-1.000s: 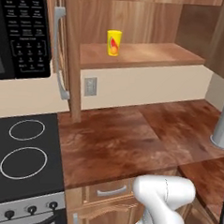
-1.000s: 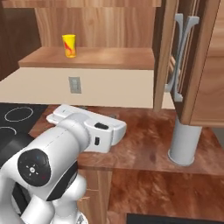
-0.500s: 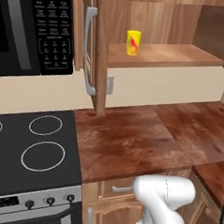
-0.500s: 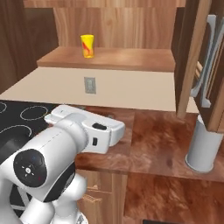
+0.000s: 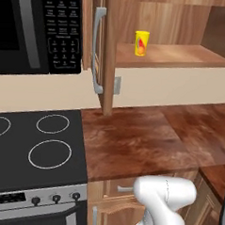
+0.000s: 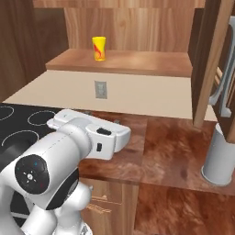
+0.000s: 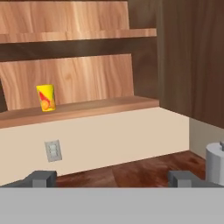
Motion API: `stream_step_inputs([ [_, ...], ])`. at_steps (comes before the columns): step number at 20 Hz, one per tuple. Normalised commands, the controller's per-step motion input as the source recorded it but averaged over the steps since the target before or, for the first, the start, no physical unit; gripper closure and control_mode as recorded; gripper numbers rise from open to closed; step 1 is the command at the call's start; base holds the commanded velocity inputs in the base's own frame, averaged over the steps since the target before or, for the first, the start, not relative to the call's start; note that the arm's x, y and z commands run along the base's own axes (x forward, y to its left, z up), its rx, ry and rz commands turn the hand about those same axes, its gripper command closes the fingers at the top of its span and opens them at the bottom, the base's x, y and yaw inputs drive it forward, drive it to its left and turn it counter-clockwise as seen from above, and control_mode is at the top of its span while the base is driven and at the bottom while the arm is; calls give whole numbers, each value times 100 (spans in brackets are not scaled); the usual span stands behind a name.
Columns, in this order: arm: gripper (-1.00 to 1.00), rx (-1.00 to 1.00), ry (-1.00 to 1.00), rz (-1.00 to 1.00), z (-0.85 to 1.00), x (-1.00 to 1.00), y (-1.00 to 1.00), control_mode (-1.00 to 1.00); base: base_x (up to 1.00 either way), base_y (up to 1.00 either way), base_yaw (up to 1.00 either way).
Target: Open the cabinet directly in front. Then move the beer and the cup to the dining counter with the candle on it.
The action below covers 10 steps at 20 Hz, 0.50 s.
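The cabinet (image 5: pixel 106 52) stands open, its left door (image 5: pixel 95 47) edge-on with a silver bar handle and its right door (image 6: pixel 212 59) swung out. The yellow cup (image 5: pixel 141 43) (image 6: pixel 98 48) (image 7: pixel 46 98) stands upright on the lower shelf (image 6: pixel 137 62), alone there. My gripper (image 7: pixel 113 179) is open with nothing between its fingertips (image 7: pixel 41 178). It hangs over the worktop, well short of the shelf and below it, with the cup up and to the left in the hand view. The beer, the dining counter and the candle are out of view.
A black microwave (image 5: pixel 34 29) hangs left of the cabinet, above a black stove (image 5: pixel 32 152). The reddish-brown worktop (image 5: pixel 141 139) lies under the shelf. A grey cylinder (image 6: pixel 220 158) (image 7: pixel 215 162) stands at its right. A wall outlet (image 6: pixel 100 89) sits below the shelf.
The whole picture has shifted sideways in both base views, so the base has turned to the left. The cup has stayed on its shelf and the gripper has stayed open.
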Motion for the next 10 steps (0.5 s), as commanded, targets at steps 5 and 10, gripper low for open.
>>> stream_step_inputs([
  [5,-100,0,0,0,0,0,0,100,44,4,0],
  [10,-100,0,0,0,0,0,0,100,63,22,0],
])
